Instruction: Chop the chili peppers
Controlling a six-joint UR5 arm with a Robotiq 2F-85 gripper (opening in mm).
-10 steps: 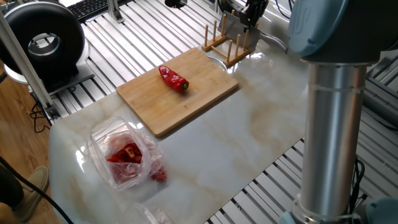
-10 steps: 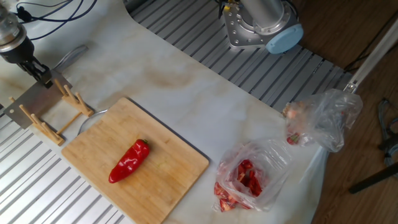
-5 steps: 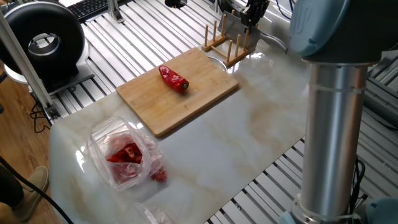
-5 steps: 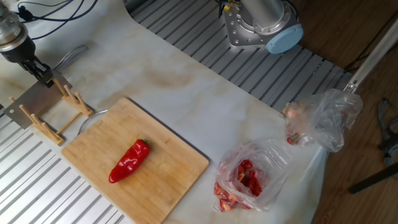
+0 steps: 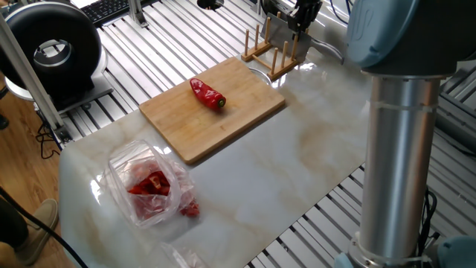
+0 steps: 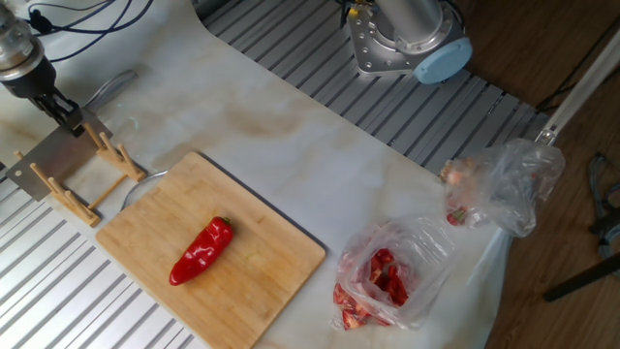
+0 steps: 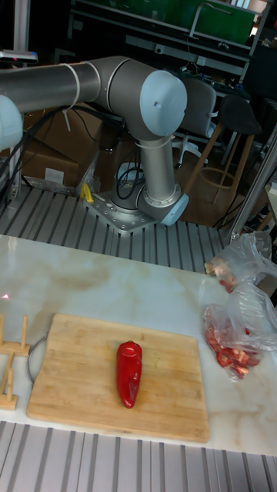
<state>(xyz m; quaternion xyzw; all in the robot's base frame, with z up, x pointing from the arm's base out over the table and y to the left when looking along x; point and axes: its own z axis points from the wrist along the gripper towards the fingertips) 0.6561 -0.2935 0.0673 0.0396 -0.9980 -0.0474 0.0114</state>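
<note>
One whole red chili pepper [image 5: 207,94] [image 6: 201,250] [image 7: 128,372] with a green stem lies in the middle of a bamboo cutting board [image 5: 230,123] [image 6: 271,281] [image 7: 77,361]. My gripper [image 5: 301,16] [image 6: 62,110] is at the far corner beyond the board, well away from the chili. It hangs over a wooden rack [image 5: 272,56] [image 6: 70,190] and its fingers look closed on the top of a grey cleaver [image 5: 276,31] [image 6: 46,157] standing in that rack. The tall view leaves the gripper out of frame.
A see-through plastic bag with red pieces [image 5: 149,186] [image 6: 392,276] [image 7: 235,338] lies on the marble table near the board. Beside it is a second crumpled bag [image 6: 504,184] [image 7: 242,261]. The arm's base [image 6: 407,39] [image 7: 146,207] stands on the slatted metal frame behind.
</note>
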